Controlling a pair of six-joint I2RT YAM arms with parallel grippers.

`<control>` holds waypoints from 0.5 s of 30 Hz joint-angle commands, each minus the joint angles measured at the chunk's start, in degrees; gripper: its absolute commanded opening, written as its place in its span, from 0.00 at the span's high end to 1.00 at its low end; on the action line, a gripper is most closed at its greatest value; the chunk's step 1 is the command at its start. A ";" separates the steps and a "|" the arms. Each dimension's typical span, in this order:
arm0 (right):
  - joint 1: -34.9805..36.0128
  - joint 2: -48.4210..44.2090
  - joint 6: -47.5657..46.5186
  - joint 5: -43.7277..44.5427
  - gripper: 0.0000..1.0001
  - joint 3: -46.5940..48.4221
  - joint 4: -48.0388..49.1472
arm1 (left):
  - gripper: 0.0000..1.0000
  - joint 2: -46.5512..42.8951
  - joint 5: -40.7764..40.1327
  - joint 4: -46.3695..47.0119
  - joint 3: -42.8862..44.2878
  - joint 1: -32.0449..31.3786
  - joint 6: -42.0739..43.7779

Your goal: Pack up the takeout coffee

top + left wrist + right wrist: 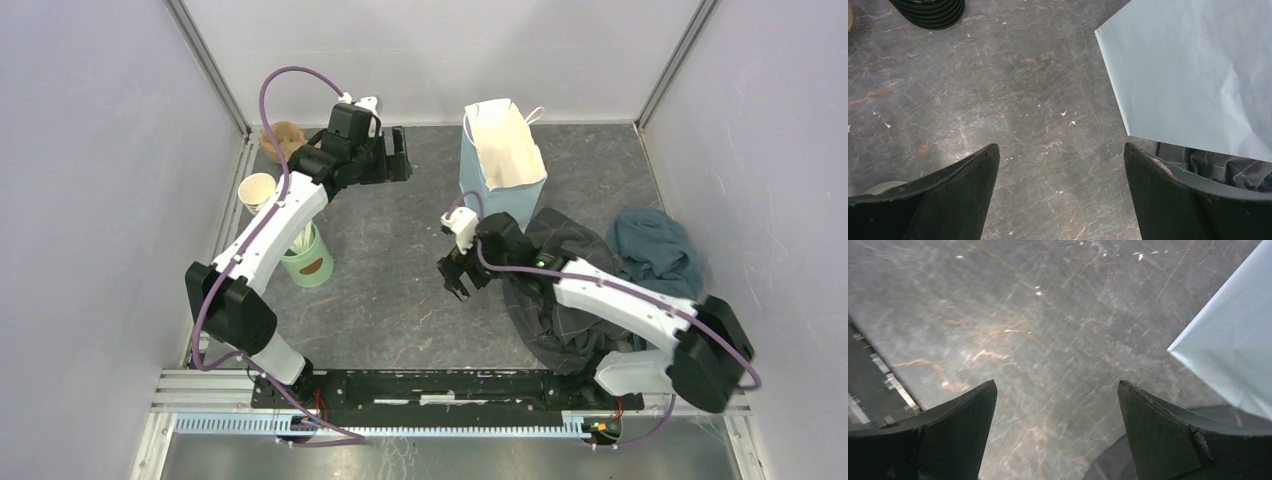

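Left gripper (pixel 397 156) and right gripper (pixel 457 283) are wide apart, empty. Paper cup (pixel 257 190) looks light, squashy; hold its sides softly.

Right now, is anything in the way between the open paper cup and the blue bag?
Only the left arm: its open left gripper hangs between the paper cup and the blue bag. The table under it looks bare; the stack of black lids sits further back.
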 commanded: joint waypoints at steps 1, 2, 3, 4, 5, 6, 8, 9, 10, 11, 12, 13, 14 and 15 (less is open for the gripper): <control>1.04 8.78 -8.10 10.08 0.02 7.51 4.00 | 0.00 -2.91 -2.96 -1.82 2.42 -0.13 -1.69; 0.98 10.69 -9.05 11.11 0.02 8.02 4.15 | 0.00 -3.20 -3.49 -2.26 2.27 -0.08 -1.58; 0.98 12.08 -9.82 12.91 0.02 8.69 4.54 | 0.00 -3.60 -4.03 -2.68 2.09 -0.10 -1.40; 1.00 13.66 -10.43 14.38 0.02 9.16 5.05 | 0.00 -4.02 -4.40 -2.88 1.94 -0.12 -1.40; 0.95 14.86 -11.60 15.05 0.02 9.58 5.40 | 0.00 -4.33 -4.75 -3.00 1.78 -0.08 -1.35; 0.97 16.22 -12.65 15.47 0.02 10.17 5.58 | 0.00 -4.70 -4.96 -3.15 1.73 -0.08 -1.34; 1.10 19.02 -13.97 17.51 0.02 11.25 5.75 | 0.00 -5.02 -5.10 -3.70 2.11 -0.08 -1.34; 1.04 20.40 -14.20 19.14 0.02 11.77 5.59 | 0.00 -5.06 -5.17 -4.10 2.40 -0.08 -1.42; 0.96 21.54 -14.50 20.50 0.02 12.22 5.53 | 0.00 -5.04 -5.17 -4.61 2.96 -0.08 -1.47; 1.01 22.35 -14.86 22.16 0.02 12.45 5.76 | 0.00 -5.11 -5.17 -5.08 3.34 -0.12 -1.50; 0.93 22.92 -15.41 23.34 0.02 12.48 6.38 | 0.00 -5.13 -5.26 -5.47 3.65 -0.15 -1.51; 0.86 23.58 -15.85 24.51 0.02 12.55 7.07 | 0.00 -5.20 -5.23 -5.86 3.91 -0.13 -1.51; 0.57 24.27 -16.15 25.95 0.02 12.63 7.68 | 0.00 -5.22 -5.21 -6.26 4.11 -0.08 -1.51; 0.23 24.95 -16.16 27.02 0.02 13.09 7.80 | 0.00 -5.17 -5.18 -6.64 4.41 -0.08 -1.45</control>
